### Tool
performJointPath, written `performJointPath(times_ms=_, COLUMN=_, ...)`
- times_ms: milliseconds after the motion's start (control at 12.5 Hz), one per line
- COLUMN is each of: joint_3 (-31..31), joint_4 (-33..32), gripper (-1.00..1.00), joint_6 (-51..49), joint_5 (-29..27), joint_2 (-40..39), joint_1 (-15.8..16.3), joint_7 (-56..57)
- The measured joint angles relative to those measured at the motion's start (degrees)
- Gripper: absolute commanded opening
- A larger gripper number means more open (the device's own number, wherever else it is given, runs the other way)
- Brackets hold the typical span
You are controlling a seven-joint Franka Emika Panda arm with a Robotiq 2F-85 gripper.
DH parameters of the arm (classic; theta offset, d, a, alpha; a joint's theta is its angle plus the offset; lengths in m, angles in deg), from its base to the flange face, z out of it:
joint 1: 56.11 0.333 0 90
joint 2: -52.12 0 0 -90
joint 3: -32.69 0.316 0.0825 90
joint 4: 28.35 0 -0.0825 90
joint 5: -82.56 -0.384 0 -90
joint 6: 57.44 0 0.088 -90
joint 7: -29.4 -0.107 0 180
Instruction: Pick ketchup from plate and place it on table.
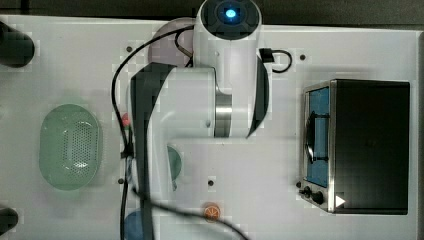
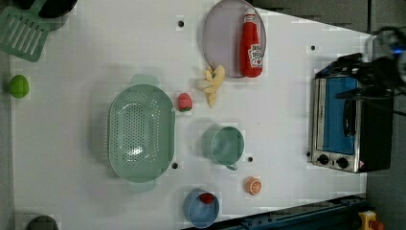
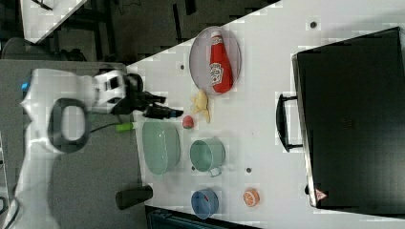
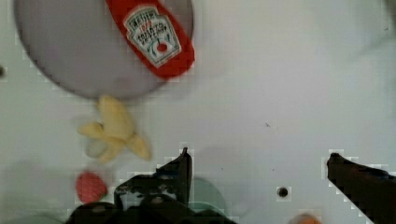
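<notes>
— Where is the ketchup (image 2: pixel 251 44) seen?

— It is shown lying flat on the mauve-grey plate (image 2: pixel 220 43), toward the left view's right side of the disc, its white cap pointed to the left view's top edge and its label turned upward. In the wrist view the bottle's base is seen reaching to the plate's rim.

— And the hand (image 4: pixel 258 161)?

— Its two dark fingers (image 4: pixel 180 170) are held wide apart above the bare white surface (image 2: pixel 72 143), with nothing between them. No contact with the bottle is seen; the hand is pictured well apart from the plate.

— What else is laid out on the surface?

— A peeled banana (image 2: pixel 212 82) is placed just beside the plate's edge, with a strawberry (image 2: pixel 185 102) near it. A green basket (image 2: pixel 140 132) and a green cup (image 2: pixel 227 145) are set further along, and a blue bowl (image 2: pixel 201 208) and an orange slice (image 2: pixel 253 185) are found toward the left view's bottom. A toaster oven (image 2: pixel 344 124) is stood at the left view's right.

— And the arm?

— In the top view, the white arm (image 1: pixel 200 115) is seen stretched across the middle of the surface, most of the plate being covered by it.
</notes>
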Motion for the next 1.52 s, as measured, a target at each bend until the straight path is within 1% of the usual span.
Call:
performJointPath(times_ms=160, joint_3=-0.03, joint_4=-0.22, gripper=1.00, joint_6=4.83, joint_5=-0.24, joint_2=-4.18, joint_1=0.13, joint_7=5.16)
performJointPath(times_ms=480, joint_3=0.23, joint_4=-0.56, gripper=1.00, joint_6=17.61, joint_5=0.05, joint_2=-9.49, joint_1=0.58, joint_7=17.81)
performJointPath(times_ms=720, joint_3=0.40, joint_4=0.22, gripper=1.00, joint_6=24.75, joint_5=-0.13, joint_2=-13.25, joint_1=0.92, joint_7=23.49)
performJointPath(times_ms=1200, joint_3=0.27, joint_4=0.73, gripper=1.00, joint_6=32.35, joint_5=-0.04, joint_2=-23.41, joint_1=1.79, joint_7=24.69)
performJointPath(times_ms=1520, joint_3=0.12, joint_4=0.39, gripper=1.00, joint_6=39.29, joint_5=1.36, joint_2=-29.00, joint_1=2.41, joint_7=24.86)
